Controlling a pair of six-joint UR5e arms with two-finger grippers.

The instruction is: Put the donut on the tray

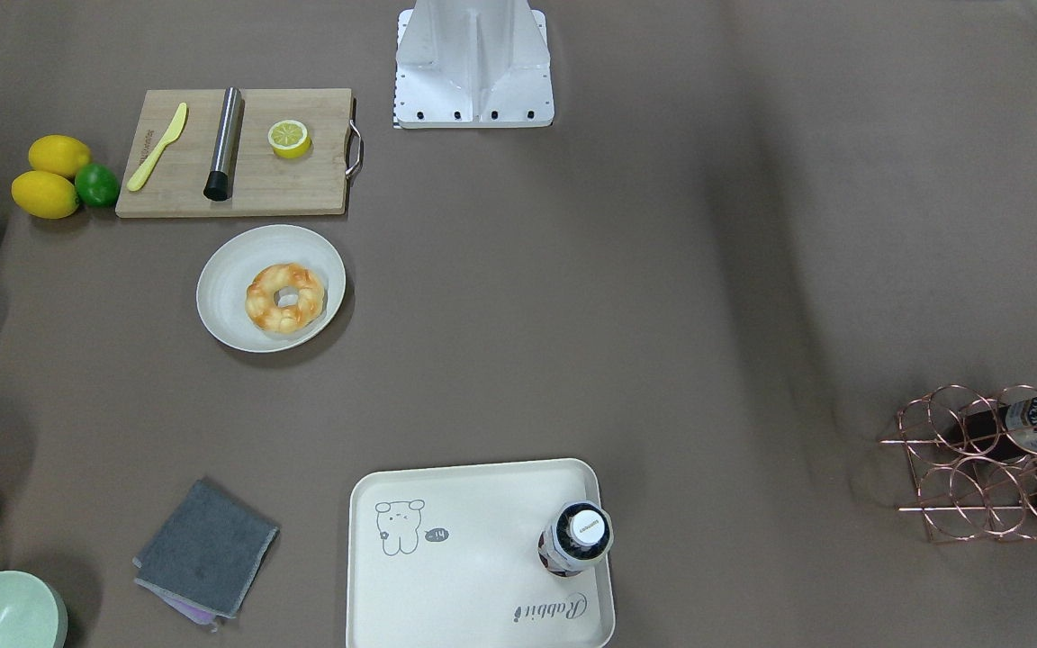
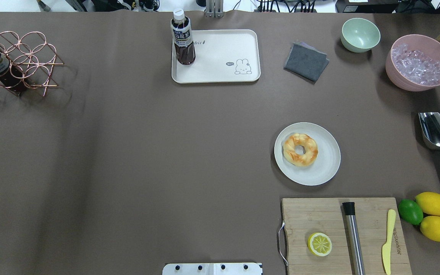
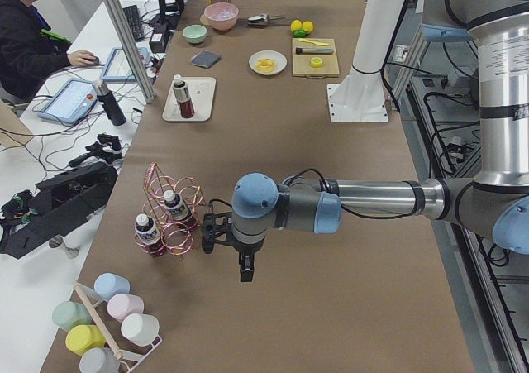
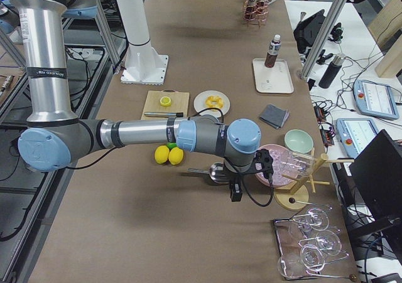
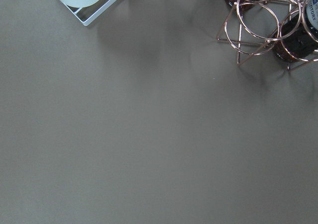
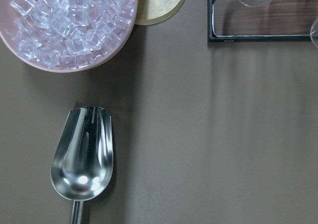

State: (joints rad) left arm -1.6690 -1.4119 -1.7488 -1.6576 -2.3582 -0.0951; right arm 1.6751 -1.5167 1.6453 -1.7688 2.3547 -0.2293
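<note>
The donut [image 2: 300, 149], golden with an orange-brown braided glaze, lies on a round off-white plate [image 2: 327, 162] right of the table's middle; it also shows in the front-facing view [image 1: 284, 298]. The cream tray [image 2: 220, 53] with the rabbit drawing sits at the far edge, also in the front-facing view [image 1: 473, 567]. A dark bottle [image 2: 183, 38] stands on its corner. The left gripper [image 3: 245, 271] hangs over the table's left end beside the wire rack. The right gripper [image 4: 236, 194] hangs over the right end near the scoop. Both show only in side views, so I cannot tell whether they are open or shut.
A wooden cutting board [image 2: 319, 217] holds a halved lemon [image 2: 319, 244], a steel cylinder and a yellow knife. Two lemons and a lime [image 2: 410, 211] lie beside it. A metal scoop [image 2: 435, 133], a pink ice bowl [image 2: 418, 63], a green bowl, a grey cloth [image 2: 306, 61] and a copper bottle rack [image 2: 17, 57] stand around.
</note>
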